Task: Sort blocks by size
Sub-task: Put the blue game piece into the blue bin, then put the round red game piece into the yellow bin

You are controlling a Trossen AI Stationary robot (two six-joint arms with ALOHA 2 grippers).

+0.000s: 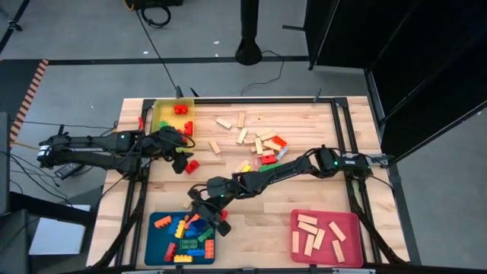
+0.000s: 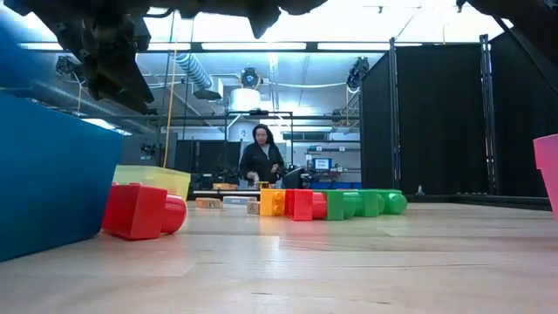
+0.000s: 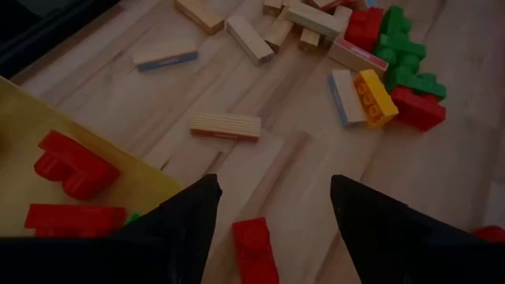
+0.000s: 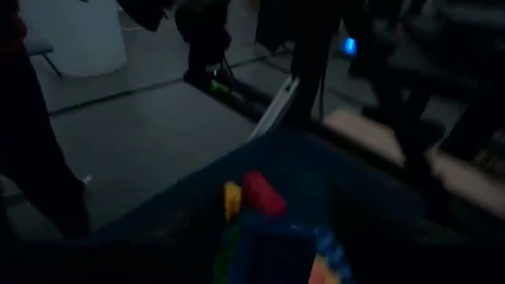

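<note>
The left end effector (image 3: 272, 213) hangs released above a red brick (image 3: 254, 251) beside the yellow tray (image 1: 161, 111). If it descends off-centre, a finger could knock the brick aside. The right end effector (image 1: 213, 215) hovers at the blue tray (image 1: 156, 245); I cannot tell its grip. Unsorted blocks (image 1: 262, 144) lie mid-bench.

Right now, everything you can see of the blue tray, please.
The blue tray is a shallow, square, plastic-looking bin with a raised rim, lying flat at the table's near left corner. It holds a loose heap of studded bricks in orange, yellow, green, red and blue. The right end effector hangs over its upper right corner; they do not touch. In the low view its wall fills the left edge, with a red brick beside it on the table.
</note>
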